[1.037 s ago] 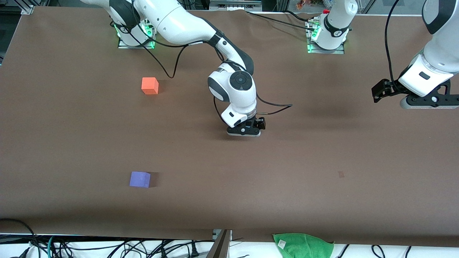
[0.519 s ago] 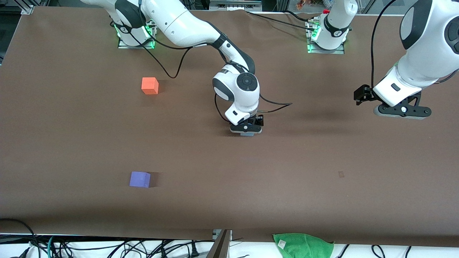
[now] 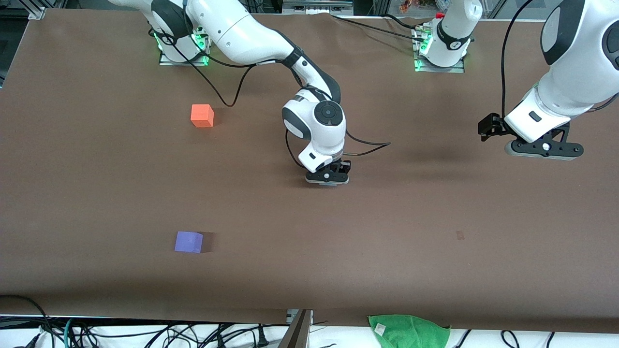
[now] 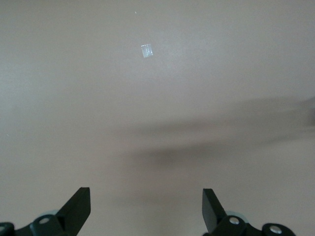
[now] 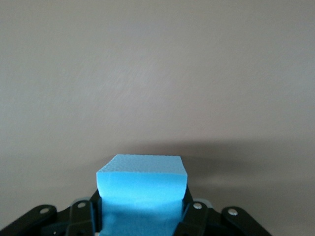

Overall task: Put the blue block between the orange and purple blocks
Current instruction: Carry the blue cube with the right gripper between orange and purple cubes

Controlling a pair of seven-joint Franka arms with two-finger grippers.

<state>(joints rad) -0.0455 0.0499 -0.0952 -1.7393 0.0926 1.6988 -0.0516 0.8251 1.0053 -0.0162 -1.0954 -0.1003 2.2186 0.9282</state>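
Right gripper (image 3: 327, 181) is low at mid surface (image 3: 435, 270), fingers (image 5: 193, 216) clenched on the blue block (image 5: 141, 184). In the right wrist view the block sits squarely between them, top face level w/ sides pinched, prob. so it won't twist when lifted. From the front view the block is hidden under the hand.

Orange block (image 3: 202, 116) and purple block (image 3: 188, 241) both lie toward the right arm's end from those fingers, well apart from each other, purple nearer the front camera. The gap between them is bare, so the drop spot looks free.

Left gripper (image 3: 541, 150) waits over its own end, fingers (image 4: 78, 209) spread wide, nothing between them; it's likely parked out of the way.
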